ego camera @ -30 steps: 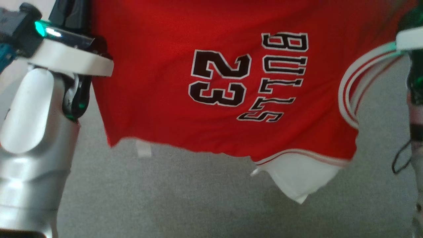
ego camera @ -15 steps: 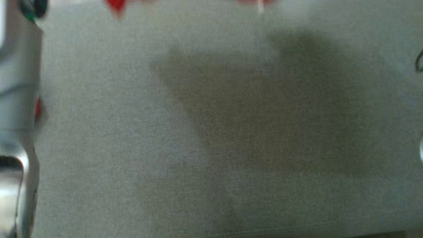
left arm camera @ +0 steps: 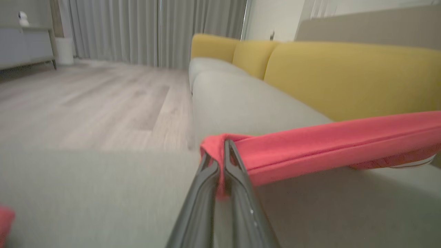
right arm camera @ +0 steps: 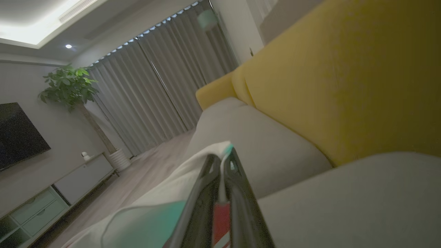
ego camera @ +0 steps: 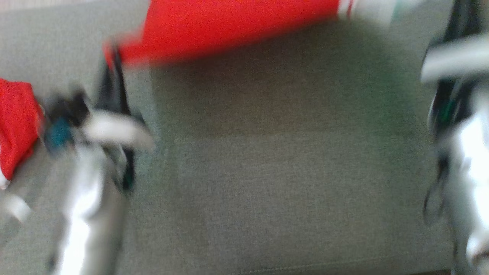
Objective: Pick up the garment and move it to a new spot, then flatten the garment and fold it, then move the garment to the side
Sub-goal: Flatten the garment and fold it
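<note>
Garment (left arm camera: 327, 144) pinched in clenched left gripper (left arm camera: 217, 156) and right gripper (right arm camera: 222, 158); relocation step judged underway; flat lowering onto sofa seat (left arm camera: 241, 100) required next.

No text, number or brand legible; garment (ego camera: 229, 30) motion-blurred in head view, any print apparently lost.

Motion smears the head view: the jersey (ego camera: 229, 26) is a red streak cut by the top edge, print unreadable, with another red fold (ego camera: 15, 122) cropped at the left edge. The left arm (ego camera: 88, 214) and right arm (ego camera: 470, 160) are blurs. The left wrist view loses the jersey past its right edge; the right wrist view, its white trim (right arm camera: 193, 165) past the bottom.
</note>
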{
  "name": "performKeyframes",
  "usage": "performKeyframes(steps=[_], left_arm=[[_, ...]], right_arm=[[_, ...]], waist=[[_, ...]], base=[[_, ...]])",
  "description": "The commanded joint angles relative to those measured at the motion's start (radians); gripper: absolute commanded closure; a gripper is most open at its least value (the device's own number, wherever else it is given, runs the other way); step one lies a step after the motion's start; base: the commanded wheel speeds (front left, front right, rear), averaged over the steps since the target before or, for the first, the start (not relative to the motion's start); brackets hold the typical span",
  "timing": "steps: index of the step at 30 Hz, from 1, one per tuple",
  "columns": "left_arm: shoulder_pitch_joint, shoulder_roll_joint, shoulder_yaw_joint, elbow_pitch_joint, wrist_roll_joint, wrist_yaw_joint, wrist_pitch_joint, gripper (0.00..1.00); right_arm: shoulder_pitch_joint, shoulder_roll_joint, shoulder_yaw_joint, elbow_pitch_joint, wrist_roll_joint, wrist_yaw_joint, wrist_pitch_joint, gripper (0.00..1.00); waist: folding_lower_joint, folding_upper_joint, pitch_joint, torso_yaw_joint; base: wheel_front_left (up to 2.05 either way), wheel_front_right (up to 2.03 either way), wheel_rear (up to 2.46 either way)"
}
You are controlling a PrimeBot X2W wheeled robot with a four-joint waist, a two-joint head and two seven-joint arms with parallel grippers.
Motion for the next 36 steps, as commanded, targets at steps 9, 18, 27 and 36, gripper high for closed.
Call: performKeyframes(steps=[9, 18, 27, 36], left_arm=[[0.401, -0.056, 0.086, -0.008, -0.015, -0.018, -0.002, 1.00], [0.613, -0.061, 0.050, -0.090, -0.097, -0.022, -0.002, 1.00], [0.672, -0.061, 0.004, -0.174, -0.102, -0.024, -0.002, 1.00], [0.553, -0.061, -0.098, -0.161, -0.138, -0.024, -0.002, 1.00]], right_arm=[[0.529, 0.014, -0.016, -0.183, 0.181, -0.001, -0.006, 1.00], [0.804, -0.008, 0.030, -0.251, 0.255, -0.001, 0.022, 1.00], [0.869, 0.000, 0.009, -0.354, 0.322, -0.001, 0.073, 1.00], [0.683, 0.056, -0.009, -0.312, 0.336, -0.001, 0.160, 1.00]], waist=[[0.0000, 0.0000, -0.148, -0.032], [0.0000, 0.0000, -0.275, -0.030], [0.0000, 0.0000, -0.297, -0.004], [0.0000, 0.0000, -0.247, 0.029]], base=[[0.00, 0.00, 0.00], [0.00, 0.00, 0.00], [0.00, 0.00, 0.00], [0.00, 0.00, 0.00]])
